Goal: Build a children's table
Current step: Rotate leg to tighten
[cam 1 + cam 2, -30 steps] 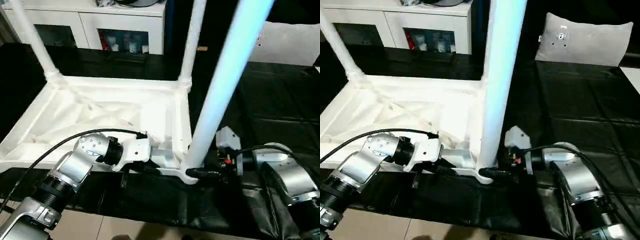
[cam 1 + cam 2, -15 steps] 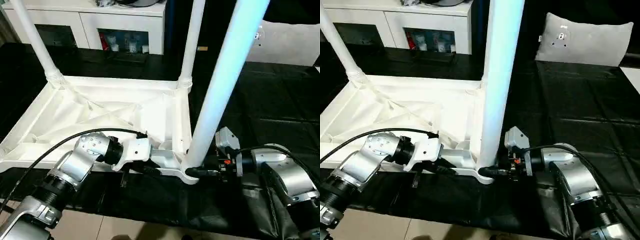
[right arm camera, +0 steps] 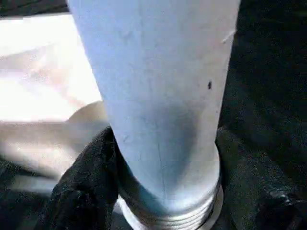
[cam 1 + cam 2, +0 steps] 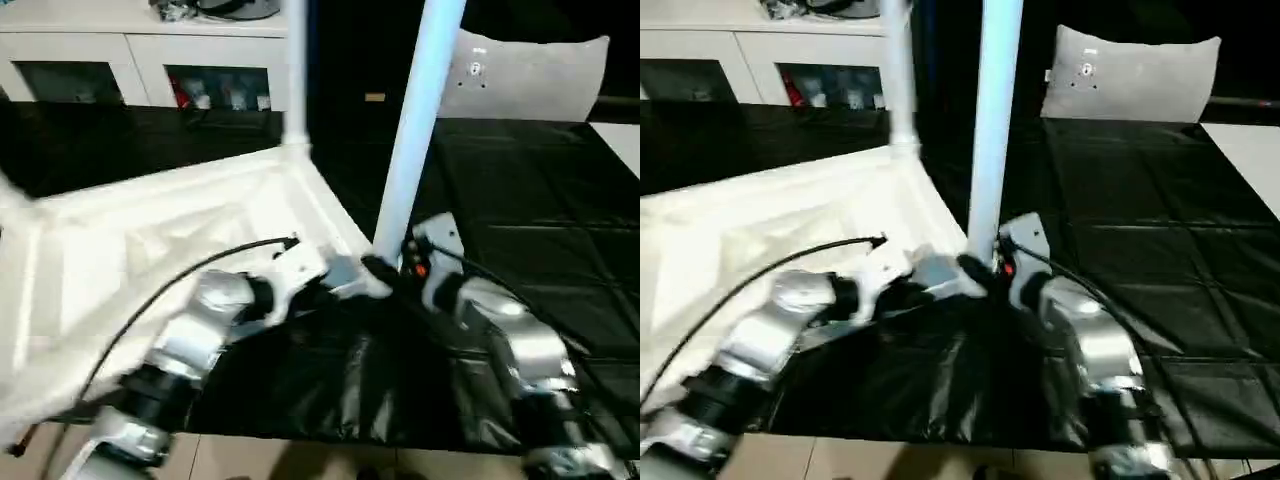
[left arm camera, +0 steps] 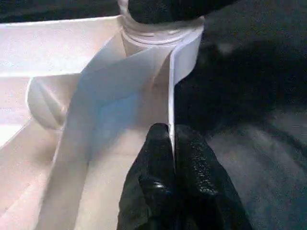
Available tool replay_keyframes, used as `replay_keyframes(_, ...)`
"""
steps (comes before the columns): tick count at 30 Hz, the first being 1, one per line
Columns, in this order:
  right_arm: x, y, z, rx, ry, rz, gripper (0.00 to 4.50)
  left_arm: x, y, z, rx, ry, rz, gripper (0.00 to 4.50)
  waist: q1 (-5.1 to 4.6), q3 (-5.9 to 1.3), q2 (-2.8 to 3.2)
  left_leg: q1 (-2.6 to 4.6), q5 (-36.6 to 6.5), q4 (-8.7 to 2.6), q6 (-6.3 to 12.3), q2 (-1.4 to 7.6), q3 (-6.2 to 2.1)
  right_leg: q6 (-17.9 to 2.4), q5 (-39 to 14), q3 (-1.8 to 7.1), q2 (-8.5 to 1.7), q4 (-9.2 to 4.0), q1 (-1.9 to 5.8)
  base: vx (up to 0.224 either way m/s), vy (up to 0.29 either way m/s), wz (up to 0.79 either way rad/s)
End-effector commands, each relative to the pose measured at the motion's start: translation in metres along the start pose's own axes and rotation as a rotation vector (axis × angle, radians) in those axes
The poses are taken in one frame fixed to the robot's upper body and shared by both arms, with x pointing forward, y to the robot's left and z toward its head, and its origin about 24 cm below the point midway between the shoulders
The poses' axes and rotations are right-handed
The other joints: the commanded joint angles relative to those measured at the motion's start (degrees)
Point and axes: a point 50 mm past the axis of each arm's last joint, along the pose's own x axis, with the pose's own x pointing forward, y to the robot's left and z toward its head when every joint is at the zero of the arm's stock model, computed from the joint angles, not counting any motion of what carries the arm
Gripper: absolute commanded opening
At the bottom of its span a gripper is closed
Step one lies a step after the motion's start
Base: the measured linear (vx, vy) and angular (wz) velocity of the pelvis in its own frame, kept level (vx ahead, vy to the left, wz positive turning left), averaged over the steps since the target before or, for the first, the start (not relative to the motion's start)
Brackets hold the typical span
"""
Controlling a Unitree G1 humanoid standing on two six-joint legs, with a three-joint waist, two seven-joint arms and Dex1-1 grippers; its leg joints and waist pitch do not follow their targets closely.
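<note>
The black-covered worktop [image 4: 560, 200] spreads across the room, and on it lies the white tabletop [image 4: 150, 230], upside down with its ribbed underside facing up, taking up most of the robot's left side. Beyond the worktop stands a white cabinet [image 4: 140, 60] with glass doors, and a grey cushion [image 4: 1135, 75] rests at the far right.

Three white legs rise from the tabletop. The near leg [image 4: 415, 120] stands upright in the round socket at the corner nearest the robot, between the two arms. Another leg [image 4: 294, 70] stands in the socket at the corner behind it.

The right pincer [image 3: 163, 191] is wrapped around the base of the near leg, one black finger on each side of it, just above the threaded collar where the leg meets the socket. The left pincer [image 5: 171, 158] is pinched onto the thin side wall of the tabletop close to that same corner, its fingers [image 5: 153, 163] pressed against either face of the wall.
</note>
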Motion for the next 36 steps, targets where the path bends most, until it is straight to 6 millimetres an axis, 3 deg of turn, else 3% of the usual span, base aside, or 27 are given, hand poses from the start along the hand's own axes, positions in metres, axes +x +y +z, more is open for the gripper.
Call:
replay_keyframes(1,0.012,0.018,-0.011,0.033,0.047,0.013,2.61,0.013,-0.013,0.031,0.003,-0.126,0.035,0.0,0.34,-3.68,-0.64,-1.66,-1.92,-3.89,3.3,0.52,1.07,-5.17,-21.9,2.98,-3.35,-5.58,4.41,0.0,0.0,0.0)
replay_keyframes(3,0.013,0.019,-0.01,0.023,0.026,0.015,3.17,0.014,-0.016,0.034,0.017,-0.135,0.035,0.0,0.46,-3.86,-0.58,-1.78,-0.79,-3.85,4.33,0.78,0.99,-6.27,-17.47,3.19,-3.34,-5.05,4.56,0.0,0.0,0.0)
replay_keyframes(7,0.011,0.018,-0.004,0.056,-0.022,0.039,3.58,0.013,-0.016,0.033,0.047,-0.118,0.028,0.0,0.6,-4.0,-0.39,-1.85,0.68,-3.72,6.16,0.7,1.04,-8.16,-12.6,3.28,-3.33,-4.6,4.67,0.0,0.0,0.0)
replay_keyframes(17,-0.018,-0.005,0.0,-0.095,-0.05,0.196,4.42,-0.006,-0.001,0.013,0.143,-0.053,-0.056,0.0,0.53,-3.61,-0.6,-1.94,-1.34,-3.81,7.03,0.76,1.06,-7.88,-15.06,3.24,-3.37,-5.03,4.7,0.0,0.0,0.0)
replay_keyframes(23,-0.041,-0.025,0.002,-0.175,-0.007,0.333,4.42,-0.02,0.001,0.001,0.219,-0.012,-0.214,0.0,0.73,-3.6,-0.49,-1.83,-1.43,-3.72,7.81,0.85,1.06,-8.46,-14.84,3.24,-3.32,-4.89,4.68,0.0,0.0,0.0)
replay_keyframes(27,-0.056,-0.026,0.003,-0.234,0.055,0.504,4.42,-0.031,0.001,-0.008,0.299,0.022,-0.366,0.0,1.31,-3.5,-0.37,-1.67,-1.97,-3.78,8.86,1.03,0.97,-8.8,-15.17,3.26,-3.38,-4.97,4.63,0.0,0.0,0.0)
replay_keyframes(28,-0.058,-0.026,0.003,-0.245,0.064,0.53,4.42,-0.033,0.002,-0.009,0.308,0.033,-0.387,0.0,1.35,-3.47,-0.63,-1.68,-1.78,-3.81,8.92,1.17,1.03,-8.98,-14.48,3.34,-3.35,-4.82,4.55,0.0,0.0,0.0)
replay_keyframes(36,-0.068,-0.025,0.003,-0.321,0.13,0.719,4.42,-0.039,0.003,-0.008,0.389,0.048,-0.541,0.0,2.2,-3.47,-0.85,-1.43,-1.81,-3.84,8.42,1.33,1.18,-9.68,-15.39,3.38,-3.59,-4.81,4.49,0.0,0.0,0.0)
